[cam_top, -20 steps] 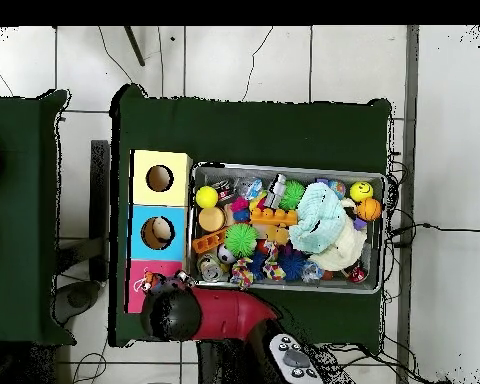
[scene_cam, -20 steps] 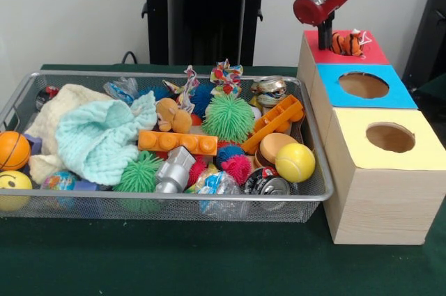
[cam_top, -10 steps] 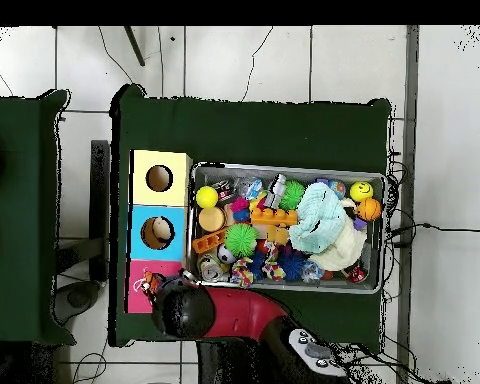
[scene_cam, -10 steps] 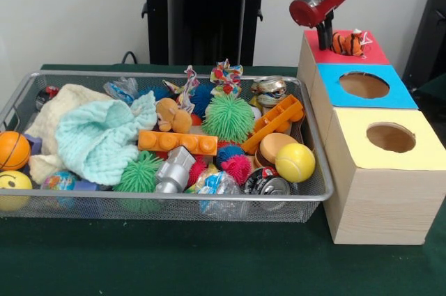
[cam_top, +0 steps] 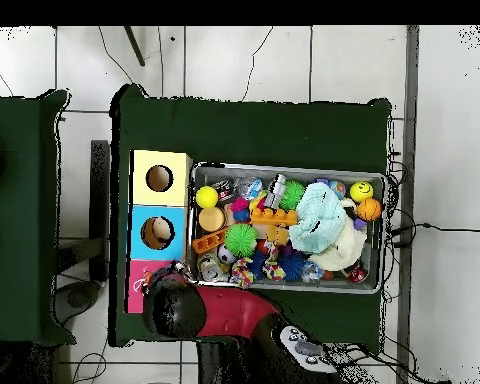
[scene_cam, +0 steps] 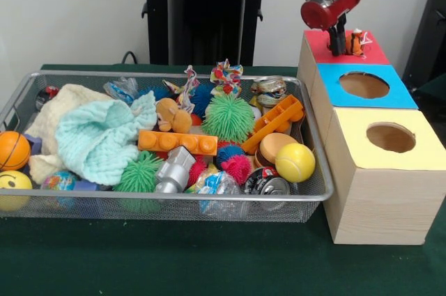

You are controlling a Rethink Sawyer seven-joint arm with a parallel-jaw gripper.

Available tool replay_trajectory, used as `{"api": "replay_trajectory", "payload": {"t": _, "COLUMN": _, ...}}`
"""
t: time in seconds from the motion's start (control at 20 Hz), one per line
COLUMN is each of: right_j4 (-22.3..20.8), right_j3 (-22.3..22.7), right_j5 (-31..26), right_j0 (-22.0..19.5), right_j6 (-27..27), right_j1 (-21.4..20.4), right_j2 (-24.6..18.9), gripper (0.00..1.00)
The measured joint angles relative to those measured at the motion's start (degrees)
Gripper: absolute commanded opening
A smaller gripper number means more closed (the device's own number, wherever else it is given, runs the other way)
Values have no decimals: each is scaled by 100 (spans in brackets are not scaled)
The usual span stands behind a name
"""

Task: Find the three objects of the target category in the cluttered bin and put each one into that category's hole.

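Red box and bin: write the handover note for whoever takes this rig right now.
Gripper: down over the red box, right beside the tiger toy; shut.
Tiger toy lies on the red top, not seen to have dropped into a hole.
Blue box and yellow box holes show nothing inside from the front.
Bin is full of clutter, including a brown plush.
Left: finish the tiger, then search the bin.

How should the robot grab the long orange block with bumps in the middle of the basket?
Best guess: come straight down and pinch the orange block across its narrow width, near the middle. It lies flat and long on top of the other toys, studs up, but toys crowd both long sides. The ends are crowded: a plush toy sits at one, a green spiky ball near the other.
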State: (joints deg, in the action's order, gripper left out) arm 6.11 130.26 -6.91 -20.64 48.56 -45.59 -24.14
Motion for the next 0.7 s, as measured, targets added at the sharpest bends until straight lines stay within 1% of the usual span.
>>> {"api": "replay_trajectory", "payload": {"t": 0.3, "right_j4": 124, "right_j3": 1, "right_j5": 42, "right_j0": 239, "right_j6": 0, "right_j1": -149, "right_j2": 64, "gripper": 0}}
{"api": "replay_trajectory", "payload": {"t": 0.7, "right_j4": 167, "right_j3": 2, "right_j5": -75, "right_j0": 244, "right_j6": 0, "right_j1": -413, "right_j2": 74, "gripper": 0}}
